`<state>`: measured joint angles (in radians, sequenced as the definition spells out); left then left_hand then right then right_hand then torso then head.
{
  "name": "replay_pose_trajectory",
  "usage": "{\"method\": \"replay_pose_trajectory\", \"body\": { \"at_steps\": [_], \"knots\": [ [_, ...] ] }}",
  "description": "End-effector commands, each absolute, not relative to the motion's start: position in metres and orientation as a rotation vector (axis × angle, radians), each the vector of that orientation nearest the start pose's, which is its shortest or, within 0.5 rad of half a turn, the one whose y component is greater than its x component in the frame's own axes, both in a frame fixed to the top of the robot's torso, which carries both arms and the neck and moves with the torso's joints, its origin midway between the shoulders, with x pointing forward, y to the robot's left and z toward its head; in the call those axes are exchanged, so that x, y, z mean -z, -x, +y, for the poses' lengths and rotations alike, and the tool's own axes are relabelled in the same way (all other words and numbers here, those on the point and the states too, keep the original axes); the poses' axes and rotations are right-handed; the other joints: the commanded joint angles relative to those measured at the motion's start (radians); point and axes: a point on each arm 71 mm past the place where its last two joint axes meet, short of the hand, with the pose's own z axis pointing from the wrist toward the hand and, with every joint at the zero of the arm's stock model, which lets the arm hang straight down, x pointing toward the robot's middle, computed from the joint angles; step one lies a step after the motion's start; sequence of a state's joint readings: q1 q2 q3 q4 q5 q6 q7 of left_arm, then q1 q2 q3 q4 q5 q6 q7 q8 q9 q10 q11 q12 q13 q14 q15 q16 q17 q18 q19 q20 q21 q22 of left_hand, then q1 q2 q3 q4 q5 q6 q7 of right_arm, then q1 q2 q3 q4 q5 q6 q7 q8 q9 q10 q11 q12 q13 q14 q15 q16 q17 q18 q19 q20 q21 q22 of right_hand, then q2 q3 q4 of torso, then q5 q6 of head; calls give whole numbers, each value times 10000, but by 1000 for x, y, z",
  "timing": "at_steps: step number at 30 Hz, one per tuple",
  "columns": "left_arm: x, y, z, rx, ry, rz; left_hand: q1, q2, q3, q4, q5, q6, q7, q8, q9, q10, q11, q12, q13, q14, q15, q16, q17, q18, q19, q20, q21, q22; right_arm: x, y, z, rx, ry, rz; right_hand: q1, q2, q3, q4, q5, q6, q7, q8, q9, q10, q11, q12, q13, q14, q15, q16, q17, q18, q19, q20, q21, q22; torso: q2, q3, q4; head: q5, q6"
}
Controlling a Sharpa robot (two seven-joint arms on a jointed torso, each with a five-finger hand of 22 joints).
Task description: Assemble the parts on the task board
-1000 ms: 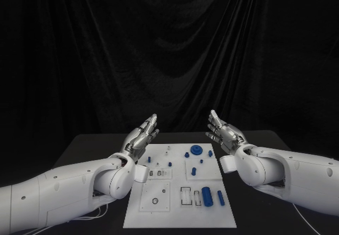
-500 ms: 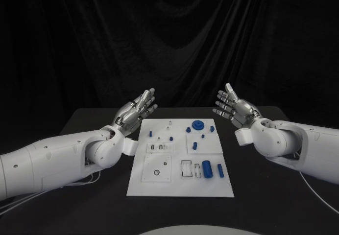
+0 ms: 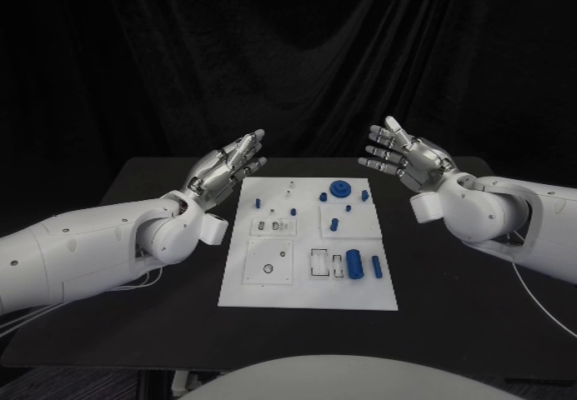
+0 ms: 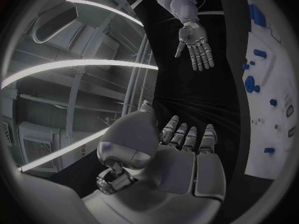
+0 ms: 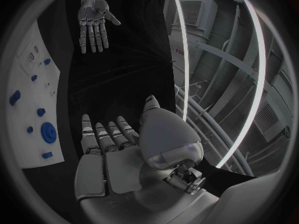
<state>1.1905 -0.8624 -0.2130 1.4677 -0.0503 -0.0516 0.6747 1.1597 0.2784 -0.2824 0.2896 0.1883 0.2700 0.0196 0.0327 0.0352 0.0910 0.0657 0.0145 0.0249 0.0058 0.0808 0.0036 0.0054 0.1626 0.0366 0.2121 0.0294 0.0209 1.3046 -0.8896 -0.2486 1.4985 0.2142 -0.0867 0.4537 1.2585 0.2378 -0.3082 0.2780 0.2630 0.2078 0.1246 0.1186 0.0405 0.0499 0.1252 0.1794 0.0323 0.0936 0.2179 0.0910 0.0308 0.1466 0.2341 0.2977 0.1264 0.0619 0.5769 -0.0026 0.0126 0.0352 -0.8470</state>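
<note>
Both the left hand (image 3: 228, 171) and right hand (image 3: 407, 158) hover spread and empty beside the task board (image 3: 308, 293), so the step should probably start with a slow reach to one blue part (image 3: 353, 263).

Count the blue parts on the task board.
9: a gear and six small pegs on the task board far half; thick cylinder, slim cylinder near-right. Tinier ones may be missed.

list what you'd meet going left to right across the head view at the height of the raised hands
left hand → far end of the task board, with the round blue part on it → right hand
</note>
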Motion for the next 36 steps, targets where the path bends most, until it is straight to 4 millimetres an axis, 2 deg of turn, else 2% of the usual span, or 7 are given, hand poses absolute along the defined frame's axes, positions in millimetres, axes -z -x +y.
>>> {"method": "replay_pose_trajectory", "body": {
  "at_steps": [1,4,7,10,17,24,36],
  "knots": [
    [207,-459,232,18806,7432,12039,96,12,-65,16,86,105,8,51,14,88,-31,67,18,80,2,36,15,202,50,31,53,17,192,-483,-237,-16781,-11612,15067,793,-111,199,-283,688,422,74,267,61,183,272,674,89,729,123,585,158,-266,1758,-49,820,329,119,-38,111,-31,-116],
    [207,-459,236,18664,7377,11978,168,13,-76,15,164,254,69,71,28,187,-44,81,45,120,-21,50,30,202,83,31,81,28,184,-487,-238,-16421,-11089,15111,1867,-284,457,-853,1789,1175,87,674,183,742,586,1876,246,2763,162,2040,542,-94,3917,-134,1814,690,189,-47,118,-14,-131],
    [206,-458,241,18521,7358,11932,208,15,-78,13,209,321,95,79,34,224,-34,84,55,134,-27,53,34,201,96,34,93,33,172,-492,-239,-15936,-10151,15264,2474,-366,611,-1290,1961,1848,296,977,263,1663,822,3228,379,4485,113,2941,753,-19,4933,-104,2273,819,243,-61,128,-3,-118],
    [206,-457,245,18396,7359,11893,247,22,-78,15,236,401,144,89,41,250,-48,85,63,141,-44,53,36,199,103,37,100,34,154,-498,-238,-15198,-8676,15660,2993,-428,768,-1713,2110,2898,526,1421,384,2455,742,4022,376,5616,-199,3304,792,211,5801,-209,2687,938,305,-74,157,-1,-130],
    [203,-453,254,18205,7391,11804,296,36,-76,17,298,535,202,107,54,307,-46,92,79,164,-55,59,43,199,116,42,114,39,117,-511,-228,-12542,-4115,17039,3605,-620,931,-2347,2022,4196,444,1756,440,3509,608,4421,324,7765,-952,3863,963,385,7462,-830,3592,1302,510,-59,171,113,-139],
    [193,-448,262,18094,6956,11688,400,53,-65,18,510,620,230,102,53,329,57,88,86,163,-8,52,40,192,109,83,116,33,92,-514,-217,-8338,1121,17423,3533,-863,1347,-2016,-341,5212,104,1486,296,4673,202,3903,290,9587,-1467,3535,878,356,8617,-1347,4133,1607,861,-69,279,170,-186],
    [168,-438,262,18410,6325,11166,394,78,-73,32,587,691,243,91,51,305,-16,77,68,41,-76,1,-13,213,33,-138,71,0,81,-509,-207,-4893,5205,15661,3321,-1666,2275,-1406,-585,6071,-507,615,335,6427,-178,2616,302,11932,-2112,3957,1718,349,10236,-1930,5148,2365,1591,-292,595,-42,-103]
  ]
}}
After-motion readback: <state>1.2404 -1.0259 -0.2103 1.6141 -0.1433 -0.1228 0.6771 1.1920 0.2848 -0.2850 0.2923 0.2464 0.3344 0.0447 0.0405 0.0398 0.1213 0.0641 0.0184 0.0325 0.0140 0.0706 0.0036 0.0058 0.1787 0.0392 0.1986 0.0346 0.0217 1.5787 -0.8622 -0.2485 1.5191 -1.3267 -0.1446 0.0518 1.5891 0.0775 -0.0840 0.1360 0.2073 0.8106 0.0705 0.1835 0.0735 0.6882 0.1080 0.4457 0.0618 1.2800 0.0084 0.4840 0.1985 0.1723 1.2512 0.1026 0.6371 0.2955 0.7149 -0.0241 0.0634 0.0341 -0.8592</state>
